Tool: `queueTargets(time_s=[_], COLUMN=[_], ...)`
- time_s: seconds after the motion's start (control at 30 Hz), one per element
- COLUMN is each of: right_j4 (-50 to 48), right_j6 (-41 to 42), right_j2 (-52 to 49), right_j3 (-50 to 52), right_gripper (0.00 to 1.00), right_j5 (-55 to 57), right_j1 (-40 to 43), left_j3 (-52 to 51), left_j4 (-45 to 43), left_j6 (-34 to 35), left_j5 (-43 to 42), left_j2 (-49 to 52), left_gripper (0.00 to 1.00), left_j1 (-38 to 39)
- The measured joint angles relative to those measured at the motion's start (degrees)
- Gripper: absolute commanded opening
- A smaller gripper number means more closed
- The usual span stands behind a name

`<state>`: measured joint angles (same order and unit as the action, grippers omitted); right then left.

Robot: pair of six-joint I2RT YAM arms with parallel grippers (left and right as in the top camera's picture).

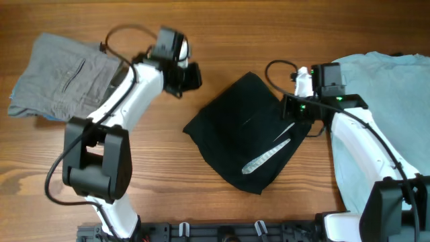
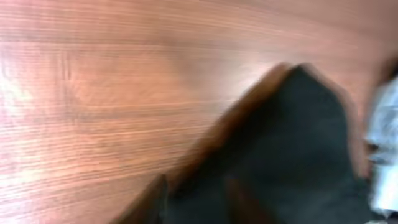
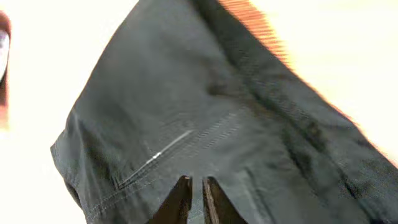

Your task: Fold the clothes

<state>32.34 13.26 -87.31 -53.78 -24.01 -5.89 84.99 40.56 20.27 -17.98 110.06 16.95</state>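
The black shorts (image 1: 252, 131) lie crumpled in the middle of the table, with a pale strip of pocket lining (image 1: 269, 156) showing. My right gripper (image 1: 293, 111) is at their right edge. In the right wrist view its fingers (image 3: 196, 185) are nearly together above the black shorts (image 3: 186, 106). My left gripper (image 1: 191, 76) hovers open over bare wood just off the shorts' upper left. The left wrist view is blurred, with its fingers (image 2: 199, 202) apart and the black shorts (image 2: 292, 155) ahead. The grey shorts (image 1: 60, 84) lie far left. The light blue T-shirt (image 1: 396, 114) lies at the right.
The wooden table (image 1: 222, 33) shows bare wood along the back and front left. The right arm rests over the T-shirt. The left arm crosses beside the grey shorts. A black rail (image 1: 222, 232) runs along the front edge.
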Motion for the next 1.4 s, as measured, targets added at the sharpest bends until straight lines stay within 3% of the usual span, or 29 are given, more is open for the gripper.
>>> queueTargets(time_s=[0.1,0.27,0.37,0.5,0.63,0.7,0.77,0.8,0.87,1.03,1.13,1.3,1.4], right_j4=[1.62,4.5,4.46,4.24,4.28,4.28,4.28,4.42,5.27,11.58,12.72,13.79,14.21], right_j6=[-0.44,5.62,7.43,8.17,8.37,8.39,8.39,8.33,7.89,7.02,6.99,6.99,7.02], right_j2=[-0.13,-3.65,-7.58,-11.65,-11.93,-11.93,-11.93,-11.93,-11.91,-7.3,1.53,11.47,12.17], right_j3=[0.0,0.0,0.0,0.0,-0.07,-0.07,-0.07,-0.07,-0.24,-1.62,-2.73,-3.96,-3.96], right_gripper=[0.11,0.08,0.05,0.04,0.04,0.04,0.04,0.04,0.04,0.06,0.08,0.08,0.08], right_j5=[1.75,10.08,11.61,11.67,11.65,11.63,11.58,11.34,10.99,10.75,10.73,10.73,10.73], right_j1=[-1.84,-2.03,-2.05,-2.05,-2.05,-2.05,-2.05,-2.05,-2.03,-2.05,-2.05,-2.05,-2.05], left_j3=[9.31,13.05,11.65,4.39,-5.84,-9.22,-10.75,-11.37,-11.54,-11.58,-11.61,-11.58,-11.08], left_j4=[10.8,24.55,30.4,31.56,26.67,24.46,22.08,21.05,20.26,18.08,15.43,9.62,7.32], left_j6=[-1.6,-2.45,-1.75,0.26,1.55,1.97,2.58,2.47,3.13,4.74,5.99,7.5,7.8], left_j5=[-1.95,-4.42,-4.68,-4.87,-6.84,-8.66,-8.98,-8.79,-7.48,1.86,5.14,6.73,6.19], left_j2=[-0.11,-0.22,-0.24,-0.24,-0.22,-0.22,-0.2,-0.2,-0.2,-0.2,-0.17,3.28,4.42], left_gripper=[0.7,0.58,0.7,0.78,0.81,0.64,0.3,0.18,0.05,0.04,0.04,0.04,0.07], left_j1=[0.31,1.4,2.29,3.58,5.73,6.95,7.43,7.65,7.69,7.69,7.69,7.69,7.02])
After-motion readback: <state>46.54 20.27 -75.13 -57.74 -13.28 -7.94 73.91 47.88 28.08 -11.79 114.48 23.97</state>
